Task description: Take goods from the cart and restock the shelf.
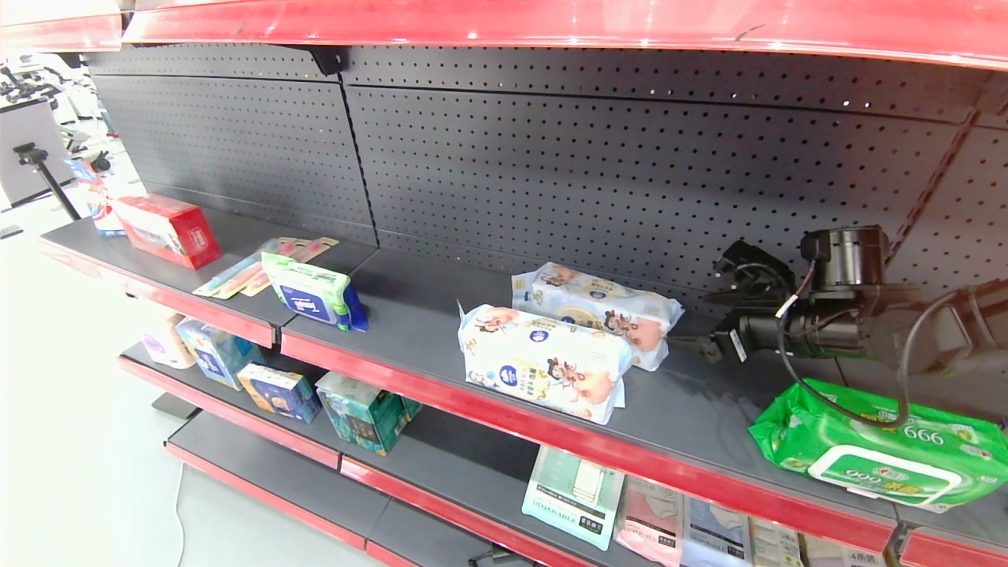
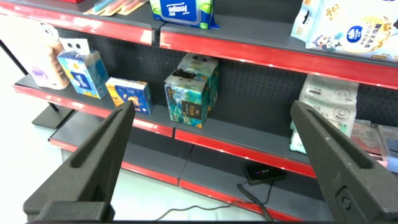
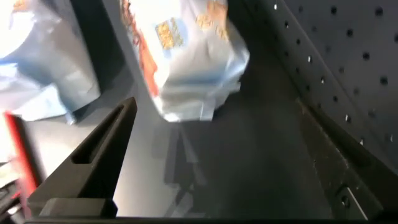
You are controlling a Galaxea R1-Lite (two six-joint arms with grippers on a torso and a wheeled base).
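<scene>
The right end effector is held spread and empty just beside the rear wipes pack, laid on the shelf behind another pack. The left end effector is likewise spread. The rear wipes pack is judged soft, light and probably slick; its narrow end should be pinched firmly.

Bright overhead light, glare on shelf
</scene>
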